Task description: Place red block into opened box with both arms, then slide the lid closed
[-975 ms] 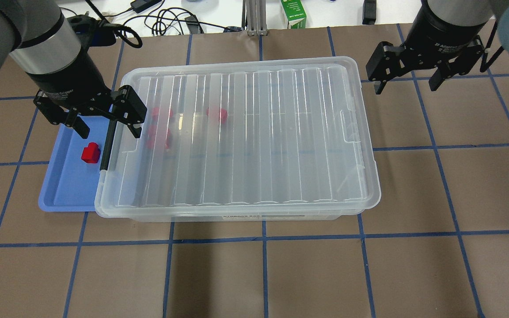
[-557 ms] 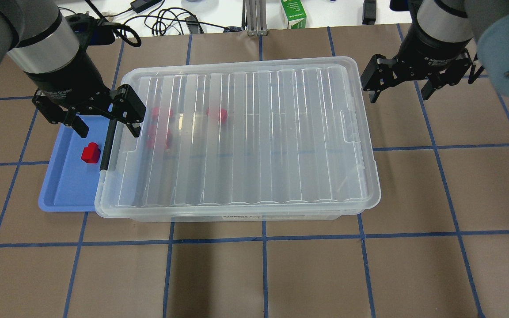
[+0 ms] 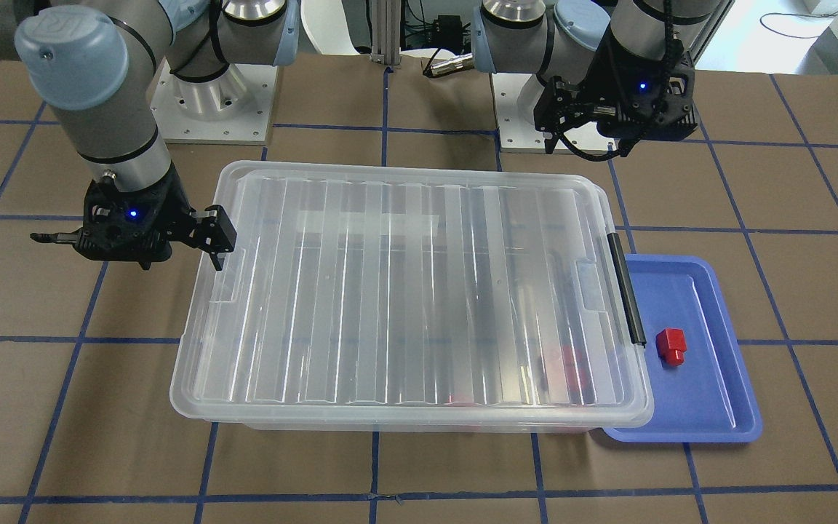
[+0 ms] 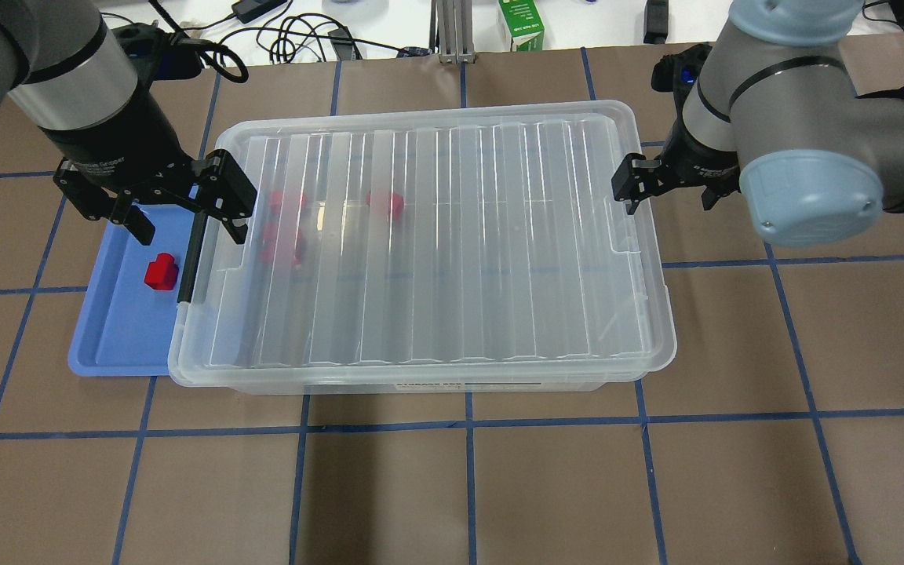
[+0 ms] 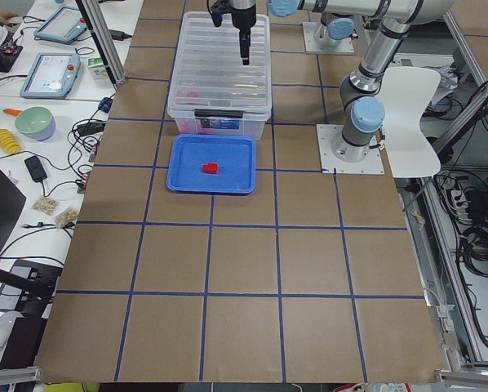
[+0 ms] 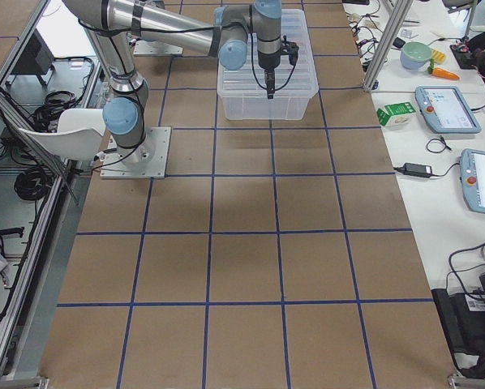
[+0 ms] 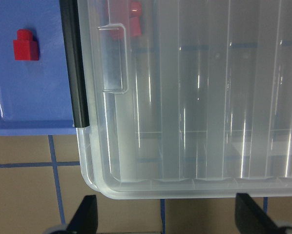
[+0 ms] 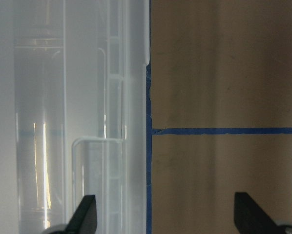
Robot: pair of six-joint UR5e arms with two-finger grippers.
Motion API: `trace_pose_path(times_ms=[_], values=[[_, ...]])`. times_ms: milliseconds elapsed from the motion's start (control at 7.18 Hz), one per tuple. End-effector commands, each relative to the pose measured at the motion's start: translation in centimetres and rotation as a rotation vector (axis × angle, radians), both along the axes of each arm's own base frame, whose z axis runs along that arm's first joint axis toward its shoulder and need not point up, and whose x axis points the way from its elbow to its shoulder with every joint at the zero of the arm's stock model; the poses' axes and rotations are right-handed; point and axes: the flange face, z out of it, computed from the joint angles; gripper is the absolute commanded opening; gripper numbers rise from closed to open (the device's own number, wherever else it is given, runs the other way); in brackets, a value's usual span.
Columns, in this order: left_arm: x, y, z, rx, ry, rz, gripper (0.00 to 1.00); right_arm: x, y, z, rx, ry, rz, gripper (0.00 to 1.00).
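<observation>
A: Front-facing view first. What did you log?
B: The lid [image 3: 404,291] lay over the box [image 3: 419,428], leaving only the black strip [image 3: 626,291] on one short rim uncovered. The red block [image 3: 671,346] sat on the blue tray [image 3: 717,415], outside the box. The right end effector [image 3: 128,239] stood at the lid's opposite short end, spread wide, one fingertip [image 3: 217,244] just beside the handle notch [image 3: 228,276].
A: And a second before?
B: It hung higher and well off the lid. It had swung in and dropped.
A: Overhead?
B: Same reading. The left end effector [image 4: 189,229] had barely shifted: spread apart, empty, high above the black strip, the block near it on the tray. Other red pieces [image 4: 287,227] showed blurred through the lid.
A: Side views?
B: Too small to judge either end effector. Box and tray sat far up the desk [image 5: 244,261].
A: Wrist cameras?
B: Left wrist: block on the tray, strip and a notch beside it, both fingertips well apart at the bottom edge. Right wrist: the lid's rim and notch on one side, bare desk on the other, fingertips apart, holding nothing.
A: Meaning for the task?
B: My judgement: placing had not begun, since the box was covered. The right arm looked lined up to slide the lid back so the left could fetch the block. A fingertip missing the notch might skate over the plastic.
</observation>
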Motion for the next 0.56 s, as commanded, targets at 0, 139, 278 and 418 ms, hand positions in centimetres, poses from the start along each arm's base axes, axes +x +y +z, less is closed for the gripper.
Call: trace_pose_path(times_ms=[0, 139, 278, 418], values=[[0.23, -0.05, 0.17, -0.003, 0.0, 0.005, 1.0, -0.02, -0.12, -2.1, -0.009, 0.002, 0.003, 1.0], [0.23, -0.04, 0.09, -0.001, 0.0, 0.005, 1.0, -0.03, -0.12, -2.1, -0.009, 0.004, 0.006, 0.98], [0.3, -0.07, 0.17, -0.003, 0.0, 0.007, 1.0, -0.05, -0.12, -2.1, -0.009, 0.006, 0.013, 0.89], [0.3, -0.06, 0.23, -0.003, 0.0, 0.005, 1.0, -0.21, -0.2, -2.01, -0.012, 0.007, 0.013, 0.87]])
